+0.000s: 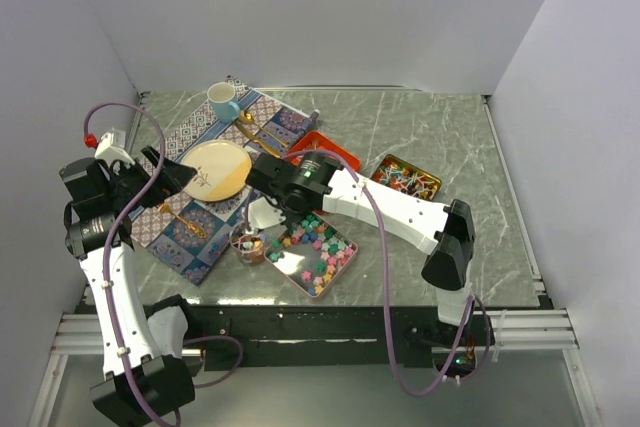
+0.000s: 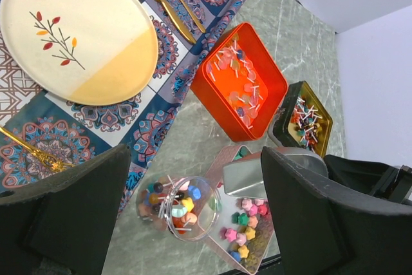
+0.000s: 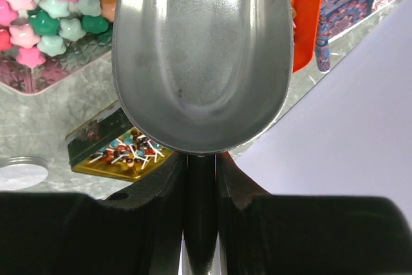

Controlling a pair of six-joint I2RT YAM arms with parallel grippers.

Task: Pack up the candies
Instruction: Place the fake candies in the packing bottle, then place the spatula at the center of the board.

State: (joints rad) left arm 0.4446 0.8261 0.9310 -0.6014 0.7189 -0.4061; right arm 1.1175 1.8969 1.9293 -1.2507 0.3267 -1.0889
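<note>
Pastel star candies (image 1: 322,247) lie in a pink tin (image 1: 345,265); the left wrist view shows these candies (image 2: 248,230) as well, and the right wrist view has them (image 3: 51,11) at its top left. A clear jar (image 1: 248,245) left of the tin holds mixed candies (image 2: 174,201). Stick candies fill a red tin (image 2: 248,82) and a gold tin (image 2: 302,117). My right gripper (image 3: 201,159) is shut on the handle of a silver scoop (image 3: 199,56), whose bowl is empty and hovers by the jar and pink tin. My left gripper (image 1: 170,172) stands open over the placemat, holding nothing.
A cream plate (image 1: 215,169) and gold cutlery (image 2: 170,4) rest on a patterned placemat (image 1: 190,237). A blue cup (image 1: 222,100) stands at the back. A round silver lid (image 3: 19,172) lies on the marble table (image 1: 450,127) near the gold tin (image 1: 405,177).
</note>
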